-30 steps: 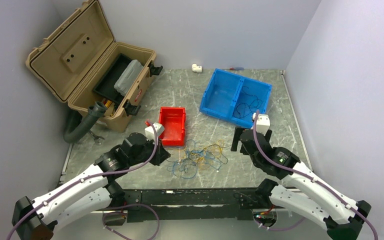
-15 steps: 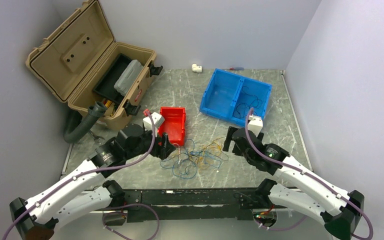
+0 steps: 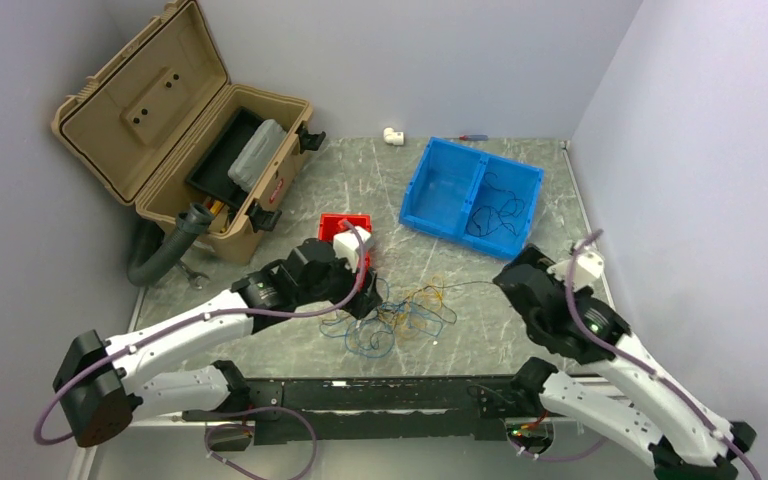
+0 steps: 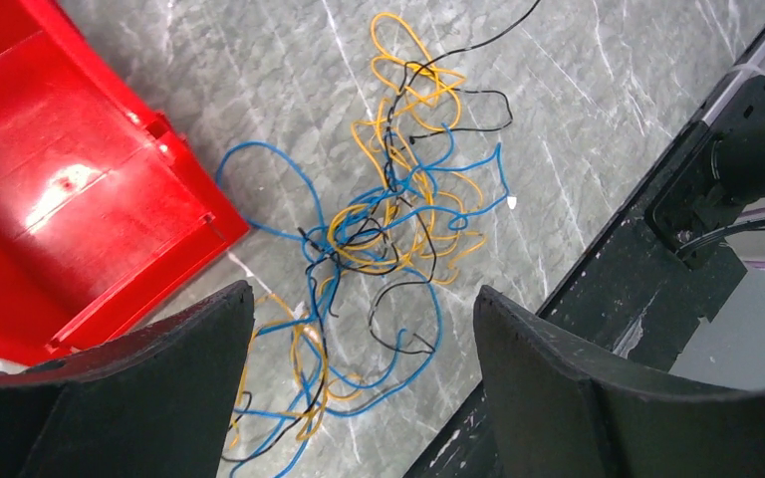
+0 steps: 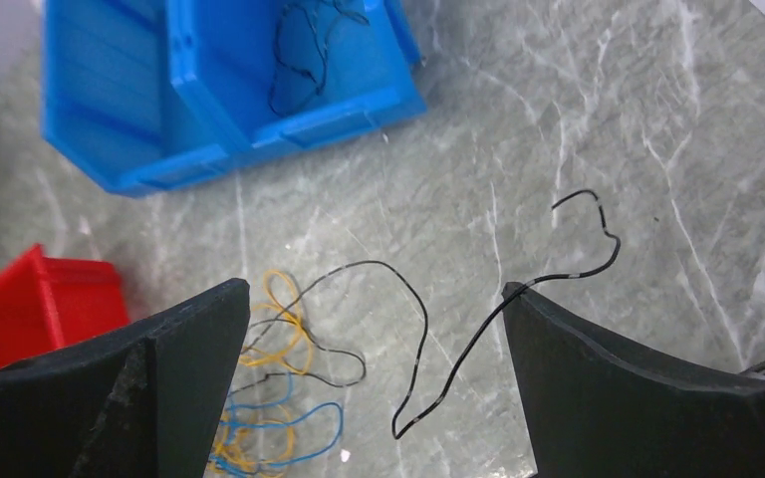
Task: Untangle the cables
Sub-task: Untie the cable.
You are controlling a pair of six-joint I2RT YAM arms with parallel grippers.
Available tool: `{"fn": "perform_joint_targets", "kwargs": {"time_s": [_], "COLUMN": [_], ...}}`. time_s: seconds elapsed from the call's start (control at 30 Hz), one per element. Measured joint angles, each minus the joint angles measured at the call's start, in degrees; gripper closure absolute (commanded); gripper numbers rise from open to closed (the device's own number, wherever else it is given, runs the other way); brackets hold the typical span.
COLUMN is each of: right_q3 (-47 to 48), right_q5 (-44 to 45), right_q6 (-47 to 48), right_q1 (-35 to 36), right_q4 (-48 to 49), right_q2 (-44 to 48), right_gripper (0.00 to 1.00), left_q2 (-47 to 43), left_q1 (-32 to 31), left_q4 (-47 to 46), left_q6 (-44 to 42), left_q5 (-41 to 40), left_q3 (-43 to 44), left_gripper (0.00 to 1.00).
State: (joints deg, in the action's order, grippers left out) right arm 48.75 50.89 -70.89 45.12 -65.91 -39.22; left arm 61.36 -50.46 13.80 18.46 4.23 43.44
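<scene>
Blue bin (image 3: 438, 226): upper centre-right of the top view, on the grey marbled table (image 3: 560, 200); two compartments side by side; the right-hand one holds a coiled dark wire (image 3: 495, 212)
Red bin (image 3: 345, 222): centre of the top view, its near part hidden behind the left arm; inside surface bare where the left wrist view shows it (image 4: 70, 199)
Toolbox (image 3: 145, 95): upper left, lid raised; a black tray (image 3: 215, 170) sits inside with a grey case (image 3: 257, 152) lying on it
Cables (image 3: 400, 315): lower centre of the top view, flat on the table, just beside the red bin; thin yellow-orange, blue and black strands knotted at the middle, loose loops spilling outward
Black strand (image 3: 470, 284): runs out of the tangle toward the right of the frame
Left gripper (image 3: 365, 295): fingers spread wide over the tangle; nothing between them
Right gripper (image 3: 515, 275): fingers spread wide, well to the right of the tangle; whether the black strand touches a finger cannot be told
Left wrist view only: the crossings at the knot (image 4: 388, 229), blue over yellow, and a small white scrap beside one blue strand; gripper (image 4: 359, 329) above them
Right wrist view only: the black strand (image 5: 458, 368) in full, a long curving line ending in a hook at right; blue bin (image 5: 110, 129) and dark wire (image 5: 304, 50) at top, red bin (image 5: 30, 299) at left edge; gripper (image 5: 374, 299) framing them
</scene>
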Motion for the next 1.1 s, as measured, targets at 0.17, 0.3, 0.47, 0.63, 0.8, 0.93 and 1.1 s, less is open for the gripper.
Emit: {"fn": "perform_joint_targets", "kwargs": {"time_s": [0.17, 0.3, 0.47, 0.63, 0.8, 0.93, 1.1], "right_q3": [1.36, 2.27, 1.11, -7.02, -14.49, -16.90, -18.56], "right_q5": [0.61, -4.57, -18.38, -32.68, -42.86, -46.34, -48.50], "right_q6": [6.60, 17.33, 28.00, 31.28, 31.69, 31.78, 32.22], "right_q1": [-0.11, -0.17, -0.20, -0.20, -0.15, -0.13, -0.02], "right_q4": [0.15, 5.77, 16.35, 29.03, 37.35, 42.16, 47.89], "right_q2": [8.59, 8.98, 5.55, -3.26, -10.84, -13.20, -15.98], "right_gripper": [0.00, 0.00, 0.07, 0.14, 0.17, 0.19, 0.18], "left_q2": [4.02, 6.84, 7.85, 7.32, 3.78, 0.24, -0.48], "left_q1": [-1.40, -1.62, -1.77, -1.90, -1.92, -1.92, -1.92], "left_q4": [-4.20, -7.56, -12.76, -18.10, -21.03, -25.27, -28.28], "left_q6": [-1.33, -2.75, -4.26, -7.06, -9.66, -10.45, -10.95], "left_q5": [0.00, -0.04, -0.11, -0.11, -0.13, -0.15, -0.66], "left_q3": [0.07, 0.09, -0.57, -5.11, -10.95, -14.95, -16.74], "left_gripper": [0.17, 0.17, 0.17, 0.17, 0.18, 0.20, 0.21]}}
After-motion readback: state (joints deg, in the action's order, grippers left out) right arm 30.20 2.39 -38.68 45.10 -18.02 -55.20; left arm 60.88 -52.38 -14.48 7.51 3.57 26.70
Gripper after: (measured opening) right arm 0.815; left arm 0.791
